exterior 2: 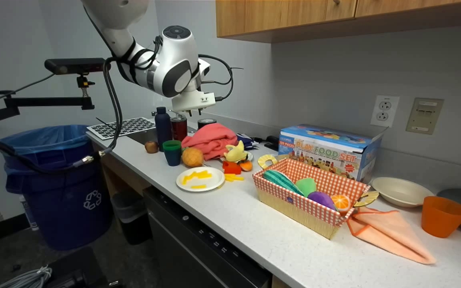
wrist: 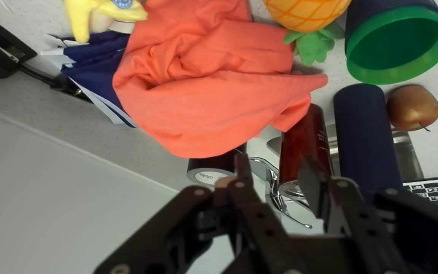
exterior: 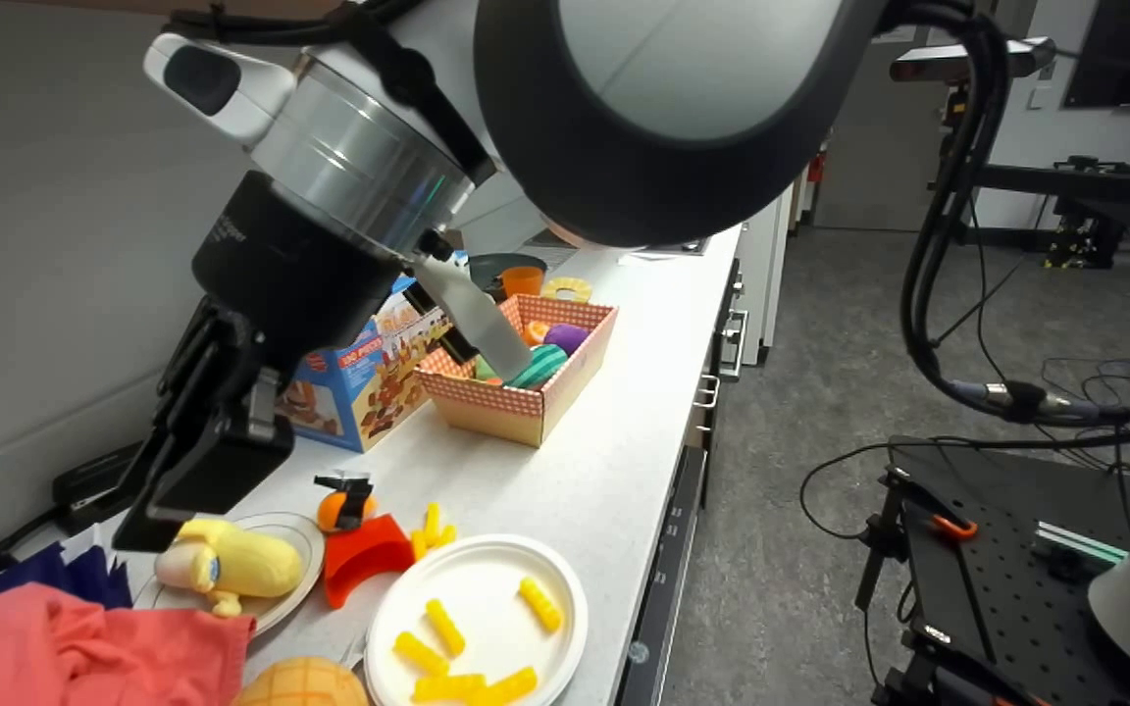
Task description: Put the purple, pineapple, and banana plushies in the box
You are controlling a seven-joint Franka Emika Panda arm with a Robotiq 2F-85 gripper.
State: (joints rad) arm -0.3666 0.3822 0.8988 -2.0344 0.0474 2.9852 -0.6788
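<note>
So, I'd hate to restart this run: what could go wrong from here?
Reaching for the orange, green-leaved pineapple plush, the open black gripper might knock the blue, green-rimmed cup close beside it. Lifting the yellow banana plush could tip the pale round plate beneath it. The red-checked, straw-coloured box already holds a striped green watermelon toy and an oval purple plush, so added ones may roll out.

Gripper (wrist: 275, 161) angled downward beneath the arm (exterior 2: 174, 56), fingers (wrist: 244, 171) apart
</note>
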